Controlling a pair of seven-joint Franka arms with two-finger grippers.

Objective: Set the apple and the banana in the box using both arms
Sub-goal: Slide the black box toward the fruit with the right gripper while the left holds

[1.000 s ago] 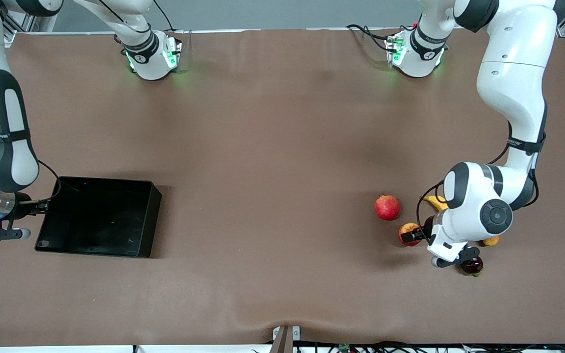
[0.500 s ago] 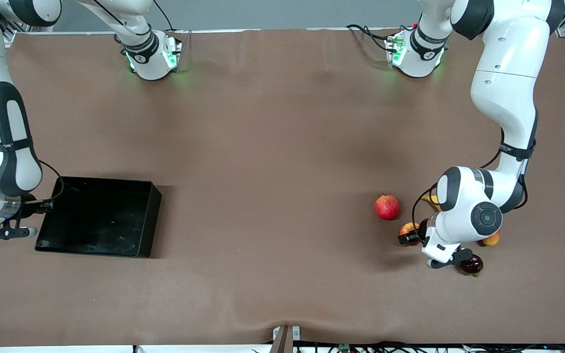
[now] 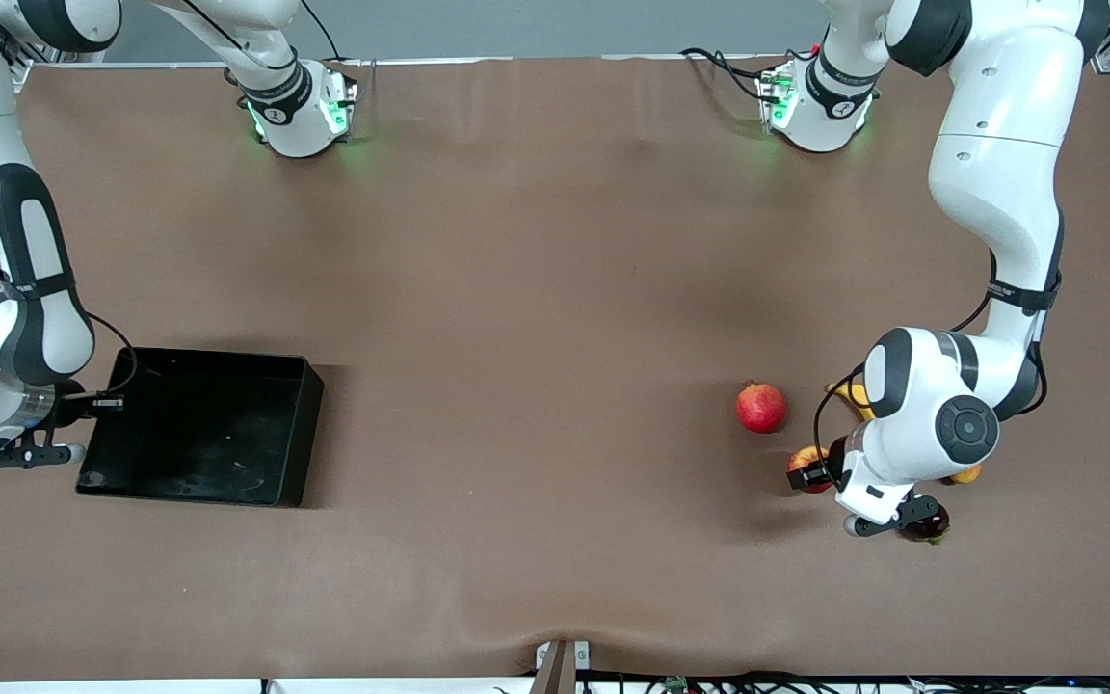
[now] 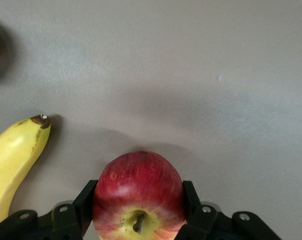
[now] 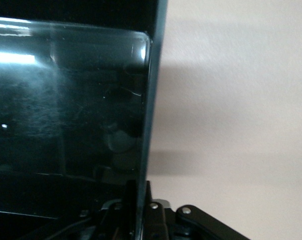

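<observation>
The apple [image 4: 139, 192], red with a yellow stem dimple, sits between my left gripper's [image 4: 139, 205] black fingers [image 4: 190, 202], which press on both its sides. In the front view the apple [image 3: 805, 463] lies at the left arm's end of the table with the left gripper [image 3: 817, 472] on it. The banana [image 4: 13, 160] lies beside it; the front view shows only its tip [image 3: 854, 393] past the arm. My right gripper [image 5: 141, 205] is shut on the end wall of the black box [image 5: 147, 115]. The box [image 3: 297, 443] rests at the right arm's end, with the right gripper [image 3: 108, 399] at its wall.
A red pomegranate [image 3: 760, 407] lies beside the apple, toward the table's middle. An orange-yellow mango [image 3: 965, 474] and a dark fruit [image 3: 929, 523] lie partly under the left arm's wrist. The inside of the box holds no fruit.
The right arm has shifted and the box has slid a little toward the table's middle. The left wrist has moved slightly over the apple.
</observation>
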